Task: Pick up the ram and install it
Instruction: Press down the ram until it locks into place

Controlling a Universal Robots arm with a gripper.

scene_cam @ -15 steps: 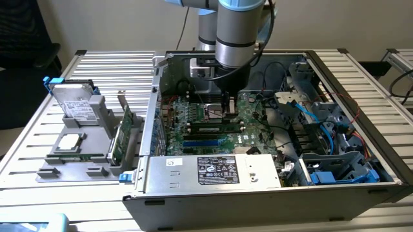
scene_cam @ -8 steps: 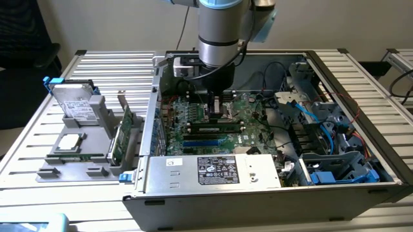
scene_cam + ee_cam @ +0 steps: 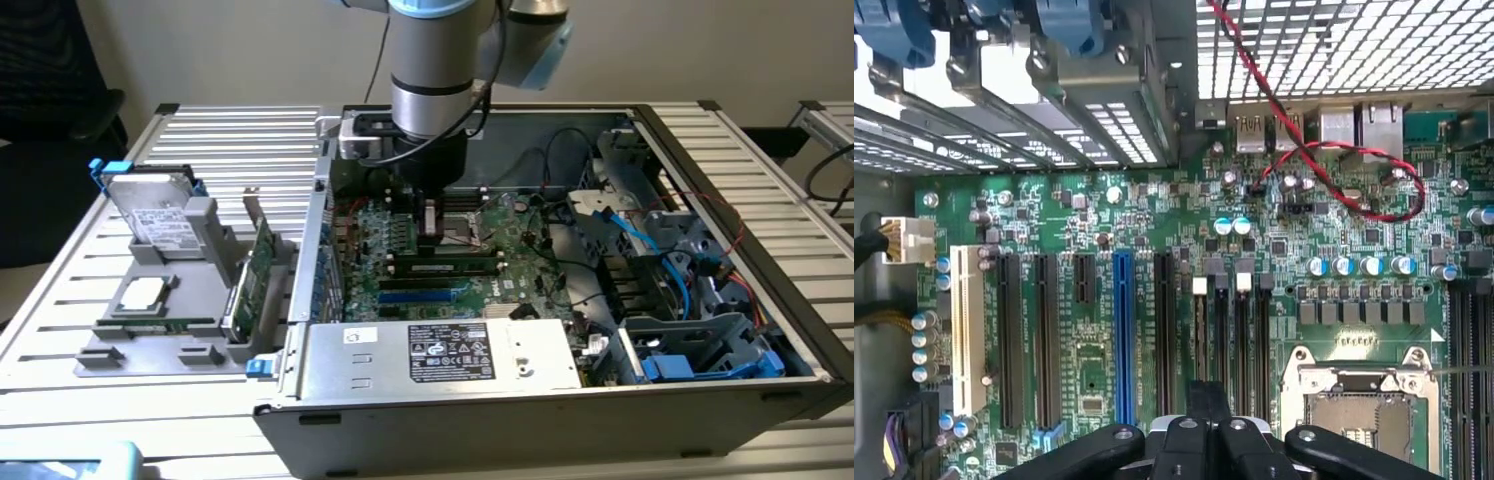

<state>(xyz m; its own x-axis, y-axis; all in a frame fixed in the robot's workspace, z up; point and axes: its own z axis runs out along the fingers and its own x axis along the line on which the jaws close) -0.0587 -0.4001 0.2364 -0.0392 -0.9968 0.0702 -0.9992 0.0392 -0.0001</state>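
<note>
The ram (image 3: 447, 267), a narrow green stick with black chips and a white label, stands on edge in a slot of the motherboard (image 3: 521, 225) inside the open computer case. My gripper (image 3: 430, 238) hangs straight down over the ram's end toward the exterior view's left. Its fingers are shut with nothing between them. I cannot tell whether the tips touch the ram's top edge. In the wrist view the shut gripper (image 3: 1206, 412) sits over a group of narrow black memory slots (image 3: 1242, 330) beside the CPU socket (image 3: 1364, 400).
A metal power supply box (image 3: 441, 350) lies along the case's front. A drive cage with blue cables (image 3: 681, 300) fills the exterior view's right. Outside the case, a grey holder carries a hard drive (image 3: 154, 215) and a green expansion card (image 3: 260, 265). A red-black wire (image 3: 1334, 150) loops over the board.
</note>
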